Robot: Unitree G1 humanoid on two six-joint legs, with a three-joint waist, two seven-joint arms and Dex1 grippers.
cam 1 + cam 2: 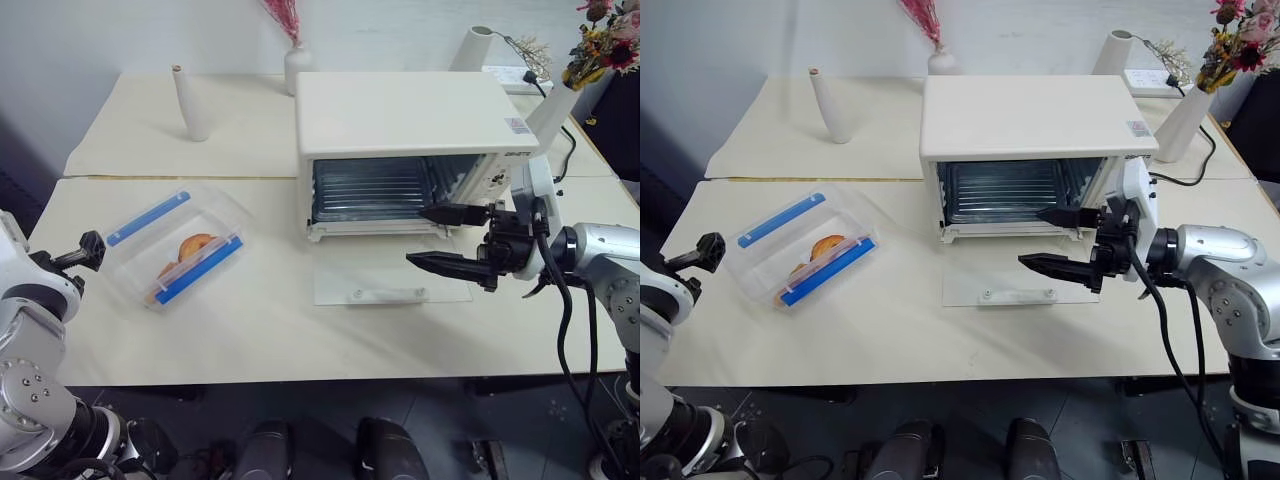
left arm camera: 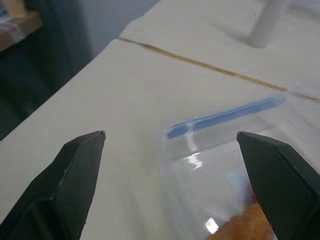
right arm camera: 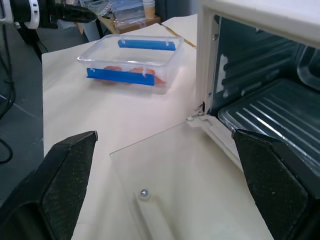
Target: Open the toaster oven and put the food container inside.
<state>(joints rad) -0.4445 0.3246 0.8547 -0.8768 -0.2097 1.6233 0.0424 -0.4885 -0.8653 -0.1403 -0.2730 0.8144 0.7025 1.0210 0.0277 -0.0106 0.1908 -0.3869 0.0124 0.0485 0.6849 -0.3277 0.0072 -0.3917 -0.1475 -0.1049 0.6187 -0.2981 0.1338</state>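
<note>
My right gripper [image 1: 432, 238] hangs wide open over the flat-lying glass door of the toaster oven [image 1: 400, 130], whose side lettering I cannot read, my left gripper [image 2: 170, 150] spread wide beside the food container [image 1: 178, 248] on the table [image 1: 250, 320].

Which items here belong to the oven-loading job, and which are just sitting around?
Job items:
- toaster oven, door folded down open
- food container, on the table left of the oven
- left gripper, open beside the container
- right gripper, open over the lowered door

Bystanders:
- slim white vase
- white vase with pink sprigs
- dried-flower vases behind the oven
</note>
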